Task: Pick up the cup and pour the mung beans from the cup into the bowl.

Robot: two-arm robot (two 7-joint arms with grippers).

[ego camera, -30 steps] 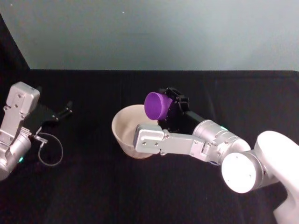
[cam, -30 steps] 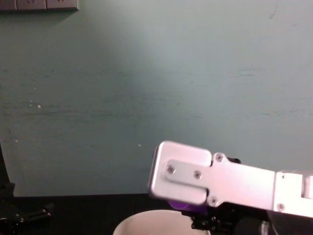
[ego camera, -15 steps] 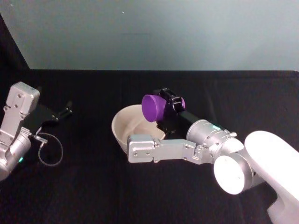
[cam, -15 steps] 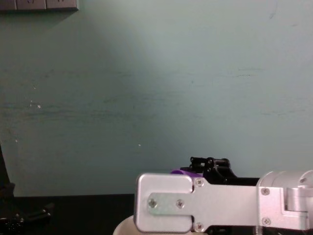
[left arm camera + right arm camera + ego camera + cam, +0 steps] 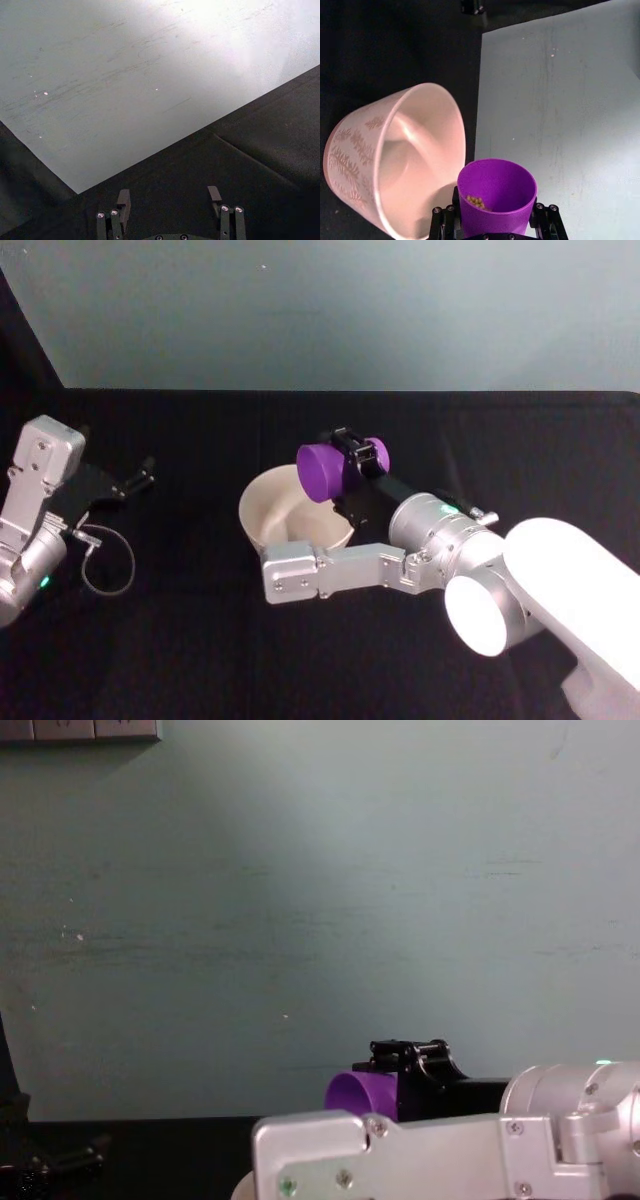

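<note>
Right gripper point(image 5: 352, 462): closed on the small bright purple plastic cup point(image 5: 320, 472), one black finger point(image 5: 442, 220) on each side of the cup's wall. The grip sits toward the cup's base. The cup is raised off the table and tipped well over onto its side.

Cup position: at the far right rim of the wide round pale pinkish-white bowl point(image 5: 262, 490), above rim height in the chest view, where the cup point(image 5: 360, 1092) shows beside the black gripper point(image 5: 410, 1060). In the right wrist view the cup's point(image 5: 496, 192) open mouth is visible next to the bowl's point(image 5: 420, 150) rim; contact between the two cannot be determined.

Contents: a few small tan-green mung beans point(image 5: 476, 201) lie against the inner wall of the cup.

Bowl: stands upright on the black cloth-covered table point(image 5: 200, 640), near its middle. A leaf pattern runs round its outer wall.

Right arm: its silver link point(image 5: 330, 572) crosses in front of the bowl, on the robot's side.

Left gripper point(image 5: 135, 480): parked at the left side of the table, well apart from the bowl. Its fingers point(image 5: 123, 200) stand apart with nothing between them.
</note>
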